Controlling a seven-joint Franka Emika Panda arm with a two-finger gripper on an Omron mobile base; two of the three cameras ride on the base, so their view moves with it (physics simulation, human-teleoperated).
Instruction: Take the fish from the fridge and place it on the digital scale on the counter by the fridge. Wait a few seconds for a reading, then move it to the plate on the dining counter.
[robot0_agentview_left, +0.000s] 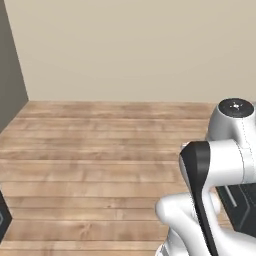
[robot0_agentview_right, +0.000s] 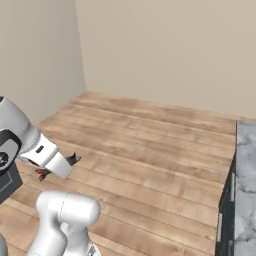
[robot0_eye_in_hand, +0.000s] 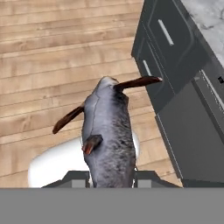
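The end effector (robot0_eye_in_hand: 111, 177) is pinched on the fish (robot0_eye_in_hand: 108, 138); in the hand view its two dark fingers (robot0_eye_in_hand: 76, 177) rise on either side of the grey body at the bottom of the picture, and the fish reaches up and away from them, its reddish-brown side fins spread at the far end and a small reddish fin on its flank; below the fish lies planked wooden floor (robot0_eye_in_hand: 52, 65), so the fish hangs in the air, resting on nothing; to the right in that view stand dark grey panelled cabinets (robot0_eye_in_hand: 168, 57) with silver handles, and the marble desk (robot0_eye_in_hand: 208, 17) tops them at the upper right corner.

In the right base view the arm's white forearm slants down and to the right from the left edge, and past the end of the white wrist the dark reddish fins of the fish (robot0_agentview_right: 73, 159) poke out over the floor (robot0_agentview_right: 150, 145); the end effector itself is hidden behind the wrist there; the marble desk (robot0_agentview_right: 246, 190) runs along the right edge, well apart from the fish.

In the left base view the arm is folded low at the lower right, a white joint with a dark cap topmost and a black link below it; beige walls close the room behind.
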